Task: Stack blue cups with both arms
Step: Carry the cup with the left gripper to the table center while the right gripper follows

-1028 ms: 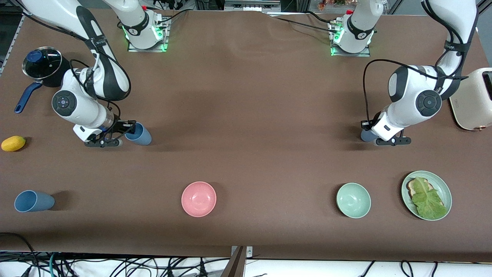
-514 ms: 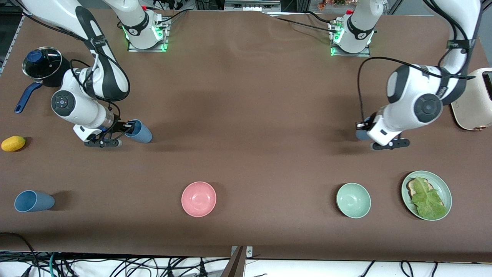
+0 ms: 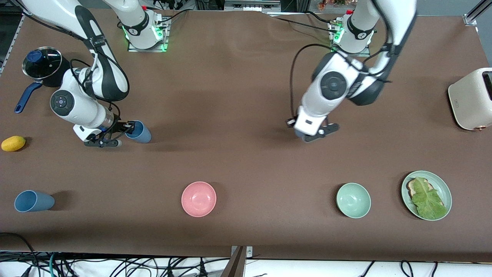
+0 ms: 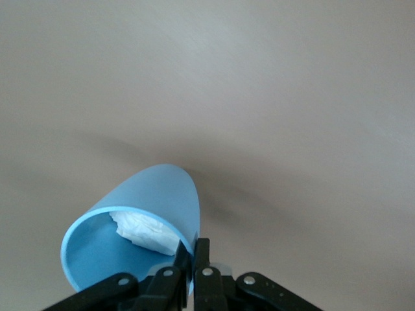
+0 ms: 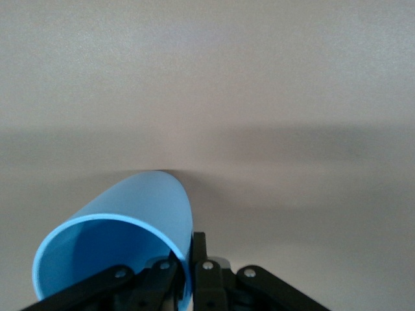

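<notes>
brown cloth-covered table (image 3: 246,115) carries everything; landmark for places is the pink round bowl (image 3: 198,199) near the front edge.

left arm, glossy white with black bands (image 3: 338,84), has swung in from the toaster end since a second ago and now hangs over bare table above the pink bowl, toward the left arm's end. left gripper (image 3: 312,135) (image 4: 191,275): fingers pressed nearly together, pinching the rim wall of a light blue tapered plastic cup with crumpled white paper inside (image 4: 139,227). that cup is lifted and tilted, mostly hidden under the wrist in the front view.

right arm, same white build (image 3: 82,96), is almost where it was a second ago, low over the table toward the right arm's end from the pink bowl and farther from the front camera. right gripper (image 3: 115,134) (image 5: 185,272): fingers close together, pinching the rim of a mid blue tapered plastic cup (image 3: 139,132) (image 5: 120,243), which leans on its side. can't tell if it touches the cloth.

cream toaster (image 3: 471,100) at the left arm's end. black pot with glass lid and blue handle (image 3: 40,67) at the right arm's end. green plate with bread and lettuce (image 3: 426,195) and pale green round bowl (image 3: 353,200) are level with the pink bowl toward the left arm's end. third blue tapered cup lying on its side (image 3: 32,201), level with the pink bowl at the right arm's end. small yellow lemon-like fruit (image 3: 13,143) is farther from the front camera than that cup.

no readable writing.
</notes>
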You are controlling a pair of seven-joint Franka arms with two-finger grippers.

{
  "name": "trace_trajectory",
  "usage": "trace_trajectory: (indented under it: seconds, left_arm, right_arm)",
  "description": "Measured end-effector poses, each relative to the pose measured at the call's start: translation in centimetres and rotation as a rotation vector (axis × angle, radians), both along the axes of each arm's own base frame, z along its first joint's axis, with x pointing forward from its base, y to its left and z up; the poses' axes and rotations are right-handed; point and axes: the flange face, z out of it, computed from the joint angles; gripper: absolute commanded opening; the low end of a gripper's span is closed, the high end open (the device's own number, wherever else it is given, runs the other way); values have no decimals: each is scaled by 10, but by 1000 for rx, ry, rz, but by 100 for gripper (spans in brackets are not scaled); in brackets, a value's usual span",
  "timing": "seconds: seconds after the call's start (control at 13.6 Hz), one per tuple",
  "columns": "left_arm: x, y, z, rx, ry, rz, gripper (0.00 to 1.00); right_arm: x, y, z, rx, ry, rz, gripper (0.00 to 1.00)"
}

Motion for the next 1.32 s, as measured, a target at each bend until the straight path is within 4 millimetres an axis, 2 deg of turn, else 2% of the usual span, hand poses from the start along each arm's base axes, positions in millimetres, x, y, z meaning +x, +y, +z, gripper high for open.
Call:
trace_trajectory:
  seconds: [0.07,0.22,0.37,0.51,0.73,0.88,1.03,1.1,1.18,1.25,1.32]
  left_arm:
    - [-5,-23,-12,-5,5,12,0]
    - [-4,-61,-19,-24,-3,45,0]
    - [2,-84,-19,-31,-27,49,0]
    - [7,-90,-25,-24,-34,44,0]
    - [9,-87,-35,-15,-27,47,0]
    - [7,-89,-40,-7,-24,38,0]
    - [4,-94,-43,10,-35,12,0]
    - [3,-96,-43,16,-38,4,8]
    - [3,-96,-43,17,-39,-1,29]
    - [5,-95,-43,18,-43,-6,68]
    - [9,-93,-42,17,-48,-9,100]
  right_arm:
    - [0,0,0,0,5,0,0]
    - [3,1,5,1,10,2,0]
    - [12,2,18,3,12,4,0]
    - [26,3,44,6,21,8,0]
    - [50,14,92,11,18,23,0]
    - [60,35,120,9,1,17,0]
    - [65,62,135,5,0,4,0]
    - [67,77,141,1,4,-8,0]
    - [69,90,147,-3,8,-25,0]
    - [72,103,151,-7,11,-43,0]
    - [74,117,154,-11,12,-61,0]
